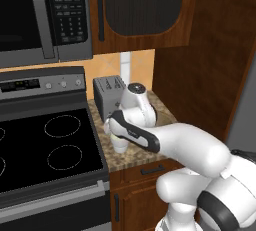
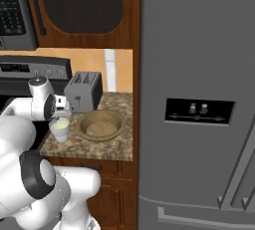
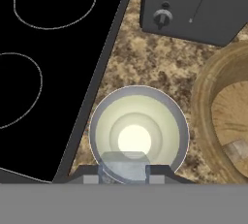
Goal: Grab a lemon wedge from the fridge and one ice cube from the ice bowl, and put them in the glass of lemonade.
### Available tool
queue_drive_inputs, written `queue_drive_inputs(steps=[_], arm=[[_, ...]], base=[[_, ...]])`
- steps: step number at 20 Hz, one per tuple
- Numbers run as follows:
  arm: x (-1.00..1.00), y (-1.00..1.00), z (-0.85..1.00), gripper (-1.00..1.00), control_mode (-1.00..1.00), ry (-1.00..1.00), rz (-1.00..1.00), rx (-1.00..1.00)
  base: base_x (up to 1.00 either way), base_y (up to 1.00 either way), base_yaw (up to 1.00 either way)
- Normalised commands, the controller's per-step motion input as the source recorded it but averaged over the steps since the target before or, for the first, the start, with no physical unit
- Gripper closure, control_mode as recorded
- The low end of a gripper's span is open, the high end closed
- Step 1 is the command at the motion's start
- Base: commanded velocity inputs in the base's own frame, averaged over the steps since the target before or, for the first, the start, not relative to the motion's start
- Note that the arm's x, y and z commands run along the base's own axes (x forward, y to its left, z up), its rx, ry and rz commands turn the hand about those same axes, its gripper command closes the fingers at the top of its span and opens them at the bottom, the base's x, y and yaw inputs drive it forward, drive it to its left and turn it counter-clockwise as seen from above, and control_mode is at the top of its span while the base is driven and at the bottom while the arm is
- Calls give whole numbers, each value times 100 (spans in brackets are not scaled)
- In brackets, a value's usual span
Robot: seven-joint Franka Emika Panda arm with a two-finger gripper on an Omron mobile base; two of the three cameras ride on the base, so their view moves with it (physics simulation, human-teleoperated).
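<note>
In the hand view I look straight down into the glass of lemonade (image 3: 138, 131), a whitish tumbler with pale yellow liquid on the speckled counter. My gripper (image 3: 124, 173) hovers just above its near rim, shut on a clear ice cube (image 3: 124, 164) held between the dark fingertips (image 3: 89, 175). The ice bowl (image 3: 206, 106) stands right beside the glass. From the right base view the glass (image 2: 60, 129) sits under my hand, with the ice bowl (image 2: 102, 124) to its right and the fridge (image 2: 199, 99), doors shut, beyond. The lemon wedge is out of view.
A grey toaster (image 2: 83, 92) stands behind the glass and bowl, close to my wrist. The black stove top (image 1: 45, 145) borders the counter on the left. Dark wood cabinets and a microwave (image 1: 45, 15) hang above.
</note>
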Motion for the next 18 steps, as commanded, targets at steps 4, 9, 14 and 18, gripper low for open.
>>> queue_drive_inputs(steps=[4, 9, 14, 18], arm=[[1, 0, 0, 100, -100, 0, -1, 0], [9, 0, -1, 100, -100, 2, -3, 0], [0, 0, 0, 100, -100, -1, 0, 0], [1, -16, 0, 100, -100, 0, 0, 0]], base=[[0, 0, 0], [0, 0, 0], [0, 0, 0], [0, 0, 0]])
